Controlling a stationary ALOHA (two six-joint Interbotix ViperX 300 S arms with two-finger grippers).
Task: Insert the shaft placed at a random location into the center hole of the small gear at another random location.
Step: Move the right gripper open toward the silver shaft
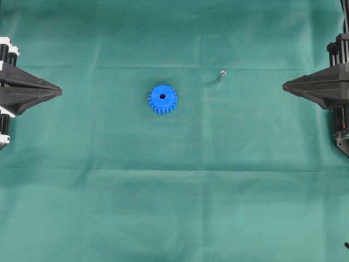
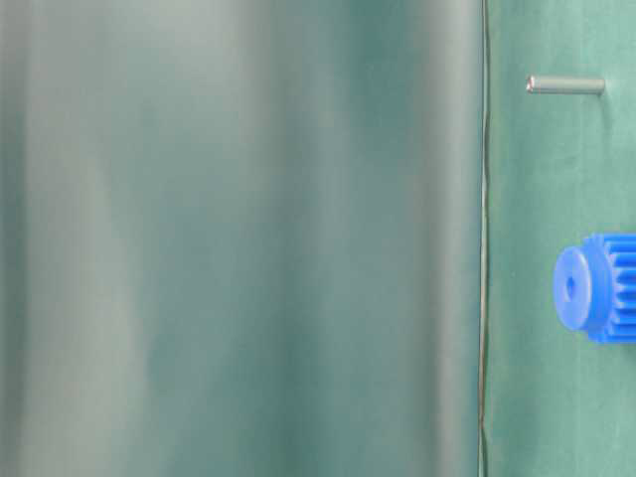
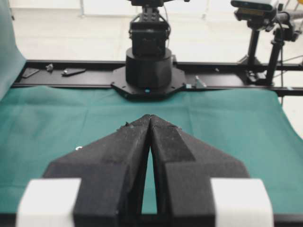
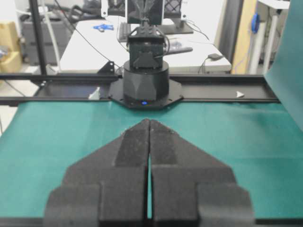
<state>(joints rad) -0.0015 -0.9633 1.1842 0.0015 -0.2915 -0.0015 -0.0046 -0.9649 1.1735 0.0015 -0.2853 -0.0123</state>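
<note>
Black left claw (image 1: 59, 88) and right claw (image 1: 284, 85) (both pressed together, empty) level at opposite cloth (image 1: 174, 207) edges.

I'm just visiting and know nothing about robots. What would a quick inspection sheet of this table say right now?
Surface: green cloth, creased in lines, covering the table.
Job's things: small gear, blue, lying flat with its center hole facing up and unfilled; shaft, a thin metal pin, apart from the gear, toward the right arm's side.
Clutter: nothing seen on the cloth.
Grippers: left gripper at the left edge, jaws together, holding nothing; right gripper at the right edge, jaws together, holding nothing. Both well away from the parts.
Cables: loose leads on the desk beyond the table in the right wrist view.
Surroundings: black rail along the table edge; office desks behind.
</note>
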